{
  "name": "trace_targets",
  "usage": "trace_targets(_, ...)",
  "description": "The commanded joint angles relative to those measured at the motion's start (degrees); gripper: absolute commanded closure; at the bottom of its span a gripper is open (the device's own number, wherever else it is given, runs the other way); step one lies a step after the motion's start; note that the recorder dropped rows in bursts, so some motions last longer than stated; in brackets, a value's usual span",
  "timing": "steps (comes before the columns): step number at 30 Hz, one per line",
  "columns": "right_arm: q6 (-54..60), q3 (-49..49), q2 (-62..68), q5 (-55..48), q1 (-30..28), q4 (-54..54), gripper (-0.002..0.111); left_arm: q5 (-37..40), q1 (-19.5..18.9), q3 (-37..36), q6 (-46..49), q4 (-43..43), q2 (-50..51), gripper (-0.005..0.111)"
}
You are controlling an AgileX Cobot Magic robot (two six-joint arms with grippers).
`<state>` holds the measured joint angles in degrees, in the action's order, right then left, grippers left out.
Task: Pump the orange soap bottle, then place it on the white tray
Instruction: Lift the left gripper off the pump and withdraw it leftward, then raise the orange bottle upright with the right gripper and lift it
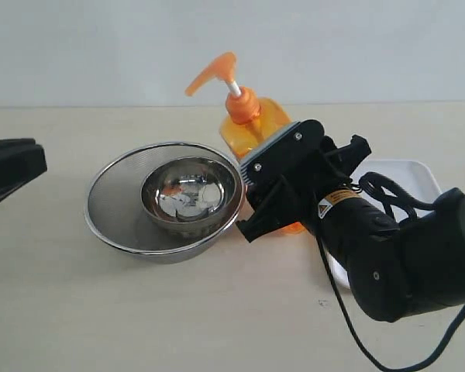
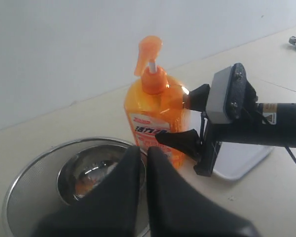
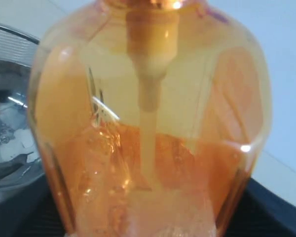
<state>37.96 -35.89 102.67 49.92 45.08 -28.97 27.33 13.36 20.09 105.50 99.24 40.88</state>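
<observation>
Held at a tilt near the far edge of the worktop (image 1: 217, 325), about midway along it, the orange soap bottle (image 1: 256, 128) is filling most of the right wrist view. Its pump head (image 1: 213, 74) is sitting raised on the white stem (image 1: 233, 87), the spout pointing toward the left edge. The right gripper (image 2: 177, 116) is reaching in from the right edge and clasping the bottle's body, one finger lying across the label side and the other against the opposite face. The bottle's base is hidden behind this gripper, so contact with the worktop cannot be confirmed. The left gripper (image 2: 143, 152) is hovering over the near-left part of the worktop with its jaws drawn together to a thin slit, carrying nothing and touching nothing. The white tray (image 1: 418, 172) is lying flat toward the right edge, beside the bottle, partly covered by the right arm. A steel mesh bowl (image 1: 108, 186) is resting just beside the bottle on its left-edge side, and a smaller steel bowl (image 1: 151, 201) is sitting inside it.
</observation>
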Motion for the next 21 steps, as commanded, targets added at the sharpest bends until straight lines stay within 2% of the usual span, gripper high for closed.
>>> trace_targets(1, -1.6, -0.3, -0.2, 2.6, 0.1, 0.1, 0.104, 0.7, -0.1, -4.4, -1.4, 0.7, -5.6, 0.102)
trace_targets(7, -1.6, -0.3, -0.2, 2.9, 0.1, -1.3, 0.104, 0.6, -0.1, -9.2, -1.4, 0.7, -14.4, 0.102)
trace_targets(14, -2.6, -0.3, -0.3, 3.7, 0.1, -1.9, 0.104, -3.9, -0.1, -14.6, -1.7, 0.7, -24.4, 0.102)
trace_targets(21, -5.0, -0.3, -0.3, 5.8, 0.1, -2.2, 0.104, -5.0, -0.1, -16.2, -3.8, 0.7, -31.7, 0.102)
